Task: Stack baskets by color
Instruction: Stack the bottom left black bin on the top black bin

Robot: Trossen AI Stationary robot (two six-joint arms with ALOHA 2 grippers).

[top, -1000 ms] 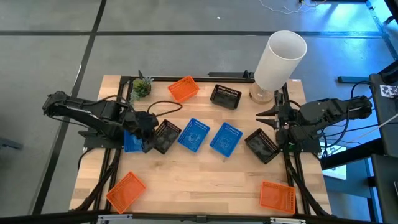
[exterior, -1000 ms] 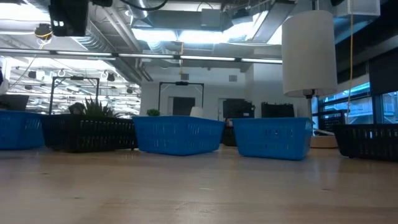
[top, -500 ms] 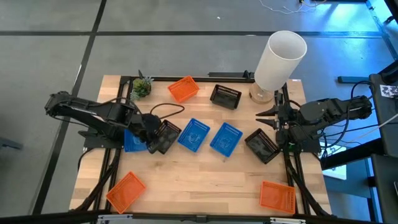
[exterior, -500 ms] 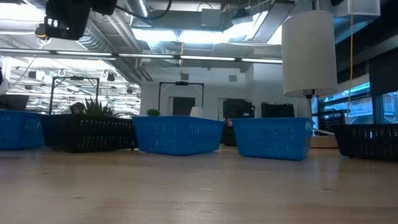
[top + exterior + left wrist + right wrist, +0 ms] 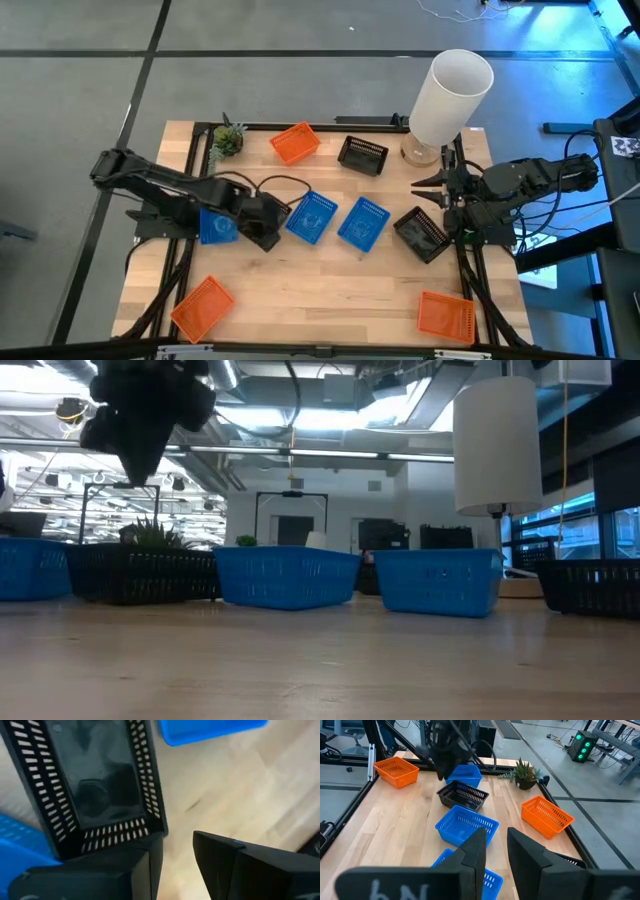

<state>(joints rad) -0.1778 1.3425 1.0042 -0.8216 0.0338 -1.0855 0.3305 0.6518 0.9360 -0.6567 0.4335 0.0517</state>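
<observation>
My left gripper [image 5: 270,218] hangs open, pointing steeply down over a black basket [image 5: 95,785] at the table's left centre. In the low view the left gripper [image 5: 135,475] stands clear above the black basket [image 5: 145,575]. In the left wrist view its fingers are just past one short end of the basket, with bare table between them. A blue basket [image 5: 215,228] rests on its base left of it, and two more blue baskets [image 5: 313,215] [image 5: 363,222] rest right of it. My right gripper [image 5: 420,190] waits raised at the right edge, open and holding nothing.
Other black baskets stand at the far centre [image 5: 362,153] and right [image 5: 420,233]. Orange baskets stand at the far centre [image 5: 295,142], near left [image 5: 202,307] and near right [image 5: 445,315]. A tall white cylinder [image 5: 450,95] is at the far right, a small plant [image 5: 228,140] at the far left.
My left gripper has moved toward the table's right edge and come down, from above the left blue basket to over the black basket, rolling at the wrist as it went. The baskets have stayed where they were.
</observation>
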